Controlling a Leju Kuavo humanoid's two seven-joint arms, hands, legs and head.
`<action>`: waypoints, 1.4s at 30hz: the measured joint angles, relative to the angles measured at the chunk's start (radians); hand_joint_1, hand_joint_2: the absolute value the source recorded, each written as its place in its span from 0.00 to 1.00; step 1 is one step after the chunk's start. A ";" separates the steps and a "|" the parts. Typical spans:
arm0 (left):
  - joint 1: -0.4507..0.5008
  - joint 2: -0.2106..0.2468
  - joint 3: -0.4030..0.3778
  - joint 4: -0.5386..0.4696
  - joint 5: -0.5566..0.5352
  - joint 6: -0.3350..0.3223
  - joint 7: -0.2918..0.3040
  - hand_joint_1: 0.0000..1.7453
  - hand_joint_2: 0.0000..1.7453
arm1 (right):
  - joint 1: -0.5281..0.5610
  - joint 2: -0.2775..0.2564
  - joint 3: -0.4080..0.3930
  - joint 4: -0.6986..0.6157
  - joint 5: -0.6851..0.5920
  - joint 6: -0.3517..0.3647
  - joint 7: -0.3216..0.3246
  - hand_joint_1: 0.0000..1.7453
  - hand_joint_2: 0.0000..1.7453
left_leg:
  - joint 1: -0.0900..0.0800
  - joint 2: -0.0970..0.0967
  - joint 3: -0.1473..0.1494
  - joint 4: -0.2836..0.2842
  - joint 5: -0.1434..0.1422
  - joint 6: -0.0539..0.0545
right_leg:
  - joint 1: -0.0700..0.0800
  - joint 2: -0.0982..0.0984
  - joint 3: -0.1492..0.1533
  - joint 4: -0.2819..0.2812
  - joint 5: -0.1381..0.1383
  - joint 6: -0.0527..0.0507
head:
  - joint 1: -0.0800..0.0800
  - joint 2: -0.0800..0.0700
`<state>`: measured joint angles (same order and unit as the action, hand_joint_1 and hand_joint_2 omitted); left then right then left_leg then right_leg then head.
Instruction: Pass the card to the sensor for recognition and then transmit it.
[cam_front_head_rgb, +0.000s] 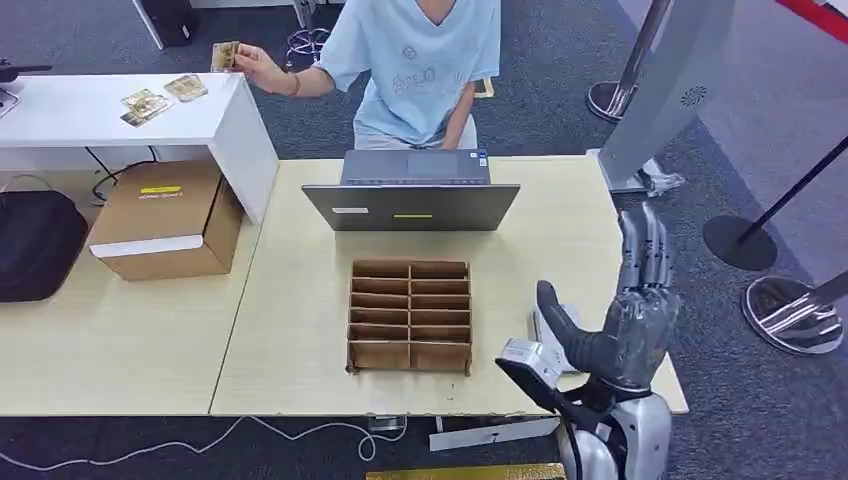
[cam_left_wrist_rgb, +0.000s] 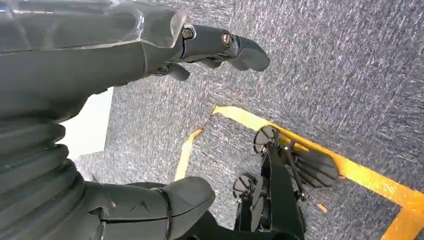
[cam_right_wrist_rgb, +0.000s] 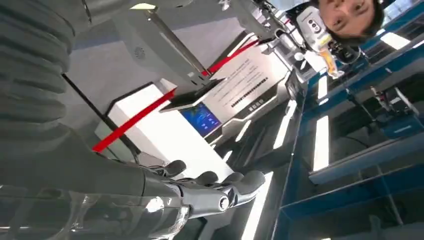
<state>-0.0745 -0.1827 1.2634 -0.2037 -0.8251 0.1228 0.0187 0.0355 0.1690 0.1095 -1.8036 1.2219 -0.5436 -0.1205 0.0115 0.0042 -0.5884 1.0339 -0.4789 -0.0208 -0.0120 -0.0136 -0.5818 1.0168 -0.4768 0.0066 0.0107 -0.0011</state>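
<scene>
My right hand (cam_front_head_rgb: 640, 300) is raised over the right end of the pale wood-grain desk (cam_front_head_rgb: 290, 330), palm flat, dark fingers (cam_front_head_rgb: 645, 250) straight and apart, thumb out to the side, nothing in it. In the right wrist view the same hand (cam_right_wrist_rgb: 200, 192) shows glossy grey metal with rounded fingertips spread. My left hand (cam_left_wrist_rgb: 150, 55) hangs over speckled grey carpet (cam_left_wrist_rgb: 350, 75) crossed by yellow tape (cam_left_wrist_rgb: 360, 172); its fingers are loosely extended, the thick thumb well away from them, holding nothing.

The card (cam_front_head_rgb: 225, 56) (gold-toned, small and rectangular) is pinched in the hand (cam_front_head_rgb: 255, 66) of a person in a light blue T-shirt (cam_front_head_rgb: 420, 60) sitting across from me, held above the edge of a white side desk (cam_front_head_rgb: 90, 125). More cards (cam_front_head_rgb: 160, 97) lie flat on that white top.

Before me stands a brown cardboard organiser (cam_front_head_rgb: 410, 315), divided into two columns of shallow slots. Behind it a grey laptop (cam_front_head_rgb: 412, 195) sits open with its lid back towards me, a small yellow sticker on it whose writing is too small to read. A closed cardboard box (cam_front_head_rgb: 165, 220) with a yellow label sits at left, beside a black bag (cam_front_head_rgb: 35, 245).
</scene>
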 joint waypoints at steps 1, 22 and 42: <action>0.001 0.000 -0.002 0.000 -0.004 0.001 0.001 0.00 1.00 | -0.002 0.000 0.005 0.002 0.007 -0.006 -0.001 0.00 1.00 | 0.000 0.000 0.000 0.000 0.000 0.000 | 0.000 0.000 0.000 0.000 0.000 0.000 | 0.000 0.000; 0.001 0.001 -0.016 0.000 -0.025 0.003 -0.022 0.00 1.00 | -0.387 -0.043 0.185 0.344 0.272 -0.015 0.090 0.00 1.00 | 0.000 0.001 0.000 0.000 0.002 0.000 | 0.000 0.001 0.000 0.001 0.001 -0.001 | 0.000 0.000; -0.004 0.024 -0.012 0.000 -0.007 0.013 -0.019 0.00 1.00 | -0.838 -0.043 0.220 0.778 0.322 0.065 0.208 0.00 1.00 | 0.000 0.000 0.000 0.000 0.003 -0.001 | 0.000 0.000 0.000 0.001 0.001 0.000 | 0.000 0.000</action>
<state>-0.0790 -0.1587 1.2516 -0.2037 -0.8320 0.1362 -0.0004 -0.8022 0.1259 0.3292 -1.0253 1.5439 -0.4784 0.0878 0.0115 0.0039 -0.5885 1.0342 -0.4761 -0.0215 -0.0120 -0.0134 -0.5823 1.0179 -0.4754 0.0061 0.0107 -0.0011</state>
